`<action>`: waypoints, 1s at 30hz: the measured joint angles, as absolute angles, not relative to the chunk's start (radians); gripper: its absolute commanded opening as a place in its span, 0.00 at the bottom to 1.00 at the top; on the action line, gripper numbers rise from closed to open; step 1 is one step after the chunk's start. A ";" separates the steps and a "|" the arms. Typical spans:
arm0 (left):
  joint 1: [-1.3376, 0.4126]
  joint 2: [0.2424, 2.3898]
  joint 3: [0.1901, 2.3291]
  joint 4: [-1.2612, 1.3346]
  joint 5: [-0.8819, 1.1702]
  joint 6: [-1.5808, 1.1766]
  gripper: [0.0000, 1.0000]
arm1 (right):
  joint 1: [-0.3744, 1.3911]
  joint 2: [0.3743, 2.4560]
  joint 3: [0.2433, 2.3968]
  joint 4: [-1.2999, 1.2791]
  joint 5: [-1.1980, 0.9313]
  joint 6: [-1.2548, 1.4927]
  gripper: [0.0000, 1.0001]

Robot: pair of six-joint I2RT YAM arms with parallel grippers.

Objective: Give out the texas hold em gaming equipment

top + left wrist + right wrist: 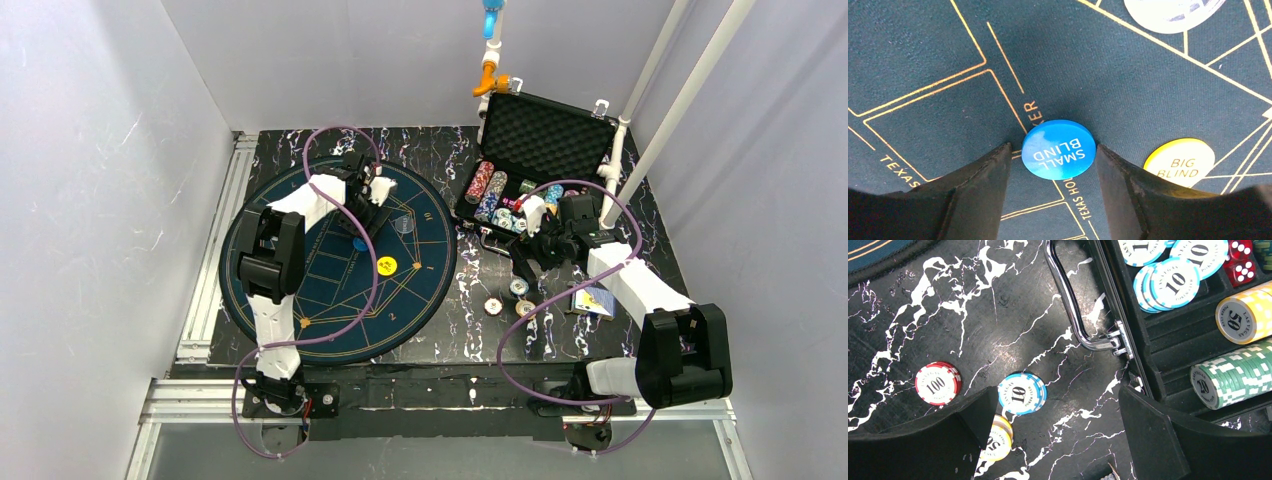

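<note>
Though left gripper (1053,146), right gripper (1058,389) agape: two button discs (1058,149) (1179,162), three chip piles (937,383) (1021,393) (998,437)

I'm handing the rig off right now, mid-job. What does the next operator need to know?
Left pincer: open, straddling the blue Small Blind disc on the mat, not clamped.
Right pincer: open and empty, over the table beside the case.
Done: the yellow Big Blind disc lies on the mat. The 100 chips, 10 chips and 50 chips are out on the table.
Left: most chips sit in the case, and the table chips are off the mat.
</note>
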State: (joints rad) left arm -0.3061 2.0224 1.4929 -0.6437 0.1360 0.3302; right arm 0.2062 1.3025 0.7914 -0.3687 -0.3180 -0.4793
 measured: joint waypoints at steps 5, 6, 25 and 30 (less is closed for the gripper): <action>-0.315 2.020 1.480 -0.625 0.105 0.336 0.47 | 0.206 1.303 0.791 -0.369 -0.318 -0.479 1.00; -0.317 2.019 1.478 -0.623 0.100 0.337 0.44 | 0.206 1.303 0.791 -0.369 -0.318 -0.479 1.00; -0.212 1.872 1.465 -0.801 0.218 0.346 0.26 | 0.206 1.303 0.791 -0.369 -0.317 -0.480 1.00; -0.122 1.724 1.461 -0.876 0.256 0.379 0.26 | 0.206 1.302 0.791 -0.369 -0.317 -0.480 1.00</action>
State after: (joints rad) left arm -0.1219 1.7241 1.4612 -0.8761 0.2558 0.3786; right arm 0.2062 1.3022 0.7914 -0.3687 -0.3172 -0.4797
